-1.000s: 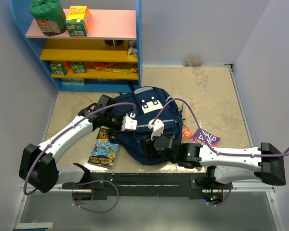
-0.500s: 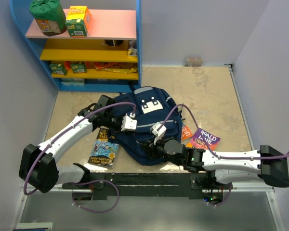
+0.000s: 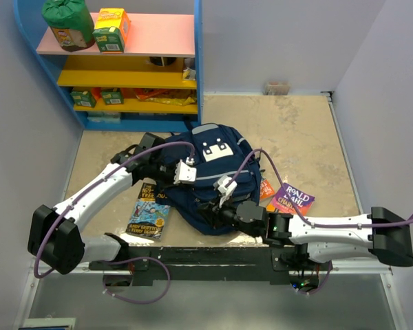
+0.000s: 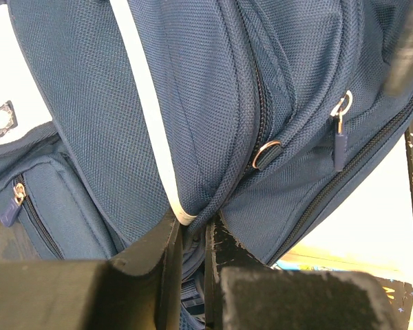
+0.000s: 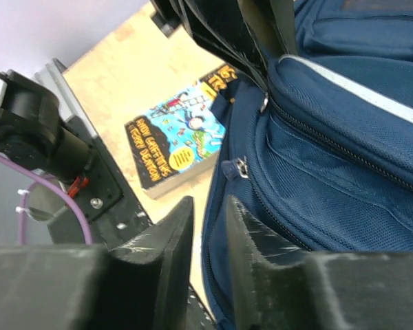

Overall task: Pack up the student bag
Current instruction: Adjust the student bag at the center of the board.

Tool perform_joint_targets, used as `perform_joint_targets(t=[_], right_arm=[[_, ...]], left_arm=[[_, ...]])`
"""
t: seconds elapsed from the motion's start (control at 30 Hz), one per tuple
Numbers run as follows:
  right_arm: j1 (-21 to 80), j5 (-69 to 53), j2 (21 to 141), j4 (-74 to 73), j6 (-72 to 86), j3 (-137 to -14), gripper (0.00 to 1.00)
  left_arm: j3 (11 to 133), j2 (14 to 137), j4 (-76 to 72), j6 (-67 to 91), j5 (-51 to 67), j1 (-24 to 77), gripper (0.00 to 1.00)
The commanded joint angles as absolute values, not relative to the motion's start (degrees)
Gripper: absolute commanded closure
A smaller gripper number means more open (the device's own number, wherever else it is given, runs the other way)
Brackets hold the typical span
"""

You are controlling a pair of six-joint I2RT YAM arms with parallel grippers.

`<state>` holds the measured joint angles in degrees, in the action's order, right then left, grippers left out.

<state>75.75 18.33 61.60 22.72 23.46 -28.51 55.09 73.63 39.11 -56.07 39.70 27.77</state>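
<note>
Two arms on one large navy-blue fabric backpack (image 3: 191, 201), lying mid-table toward the near edge, left gripper (image 4: 193, 230) pinched tight on a fold beside the light stripe (image 4: 148, 117), right gripper (image 5: 210, 213) fingers nearly together at the bag's near side, grip unclear.

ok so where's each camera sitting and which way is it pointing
Top external: fixed above and behind the arms, looking down at the table; both arms show, bases at the bottom.
Left wrist: on the left arm, facing the student bag close up; left gripper pinches a fabric fold.
Right wrist: on the right arm, facing along the bag's side toward a blue book; right gripper shows, fingers close together.
Shared: top and right wrist show that book; all show the bag.
</note>
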Motion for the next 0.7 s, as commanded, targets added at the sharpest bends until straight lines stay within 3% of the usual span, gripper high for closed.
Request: perform_joint_targets(t=[0.0, 0.07, 0.27, 0.67], right_arm=[[76.3, 21.3, 62.1, 20.8, 25.4, -32.3, 0.65], [76.2, 22.1, 62.0, 17.4, 26.5, -33.5, 0.57], [77.7, 22.0, 59.9, 8.4, 38.7, -37.8, 0.48], [80.9, 20.2, 69.9, -3.7, 51.9, -41.0, 0.50]], left_arm=[[57.5, 72.2, 38.2, -53.4, 42.3, 27.2, 1.00], [56.8, 71.9, 37.4, -52.9, 42.4, 27.2, 1.00], [54.9, 71.7, 32.6, -47.1, 42.7, 28.2, 1.00], [55.6, 72.4, 27.0, -41.1, 34.6, 29.8, 1.00]])
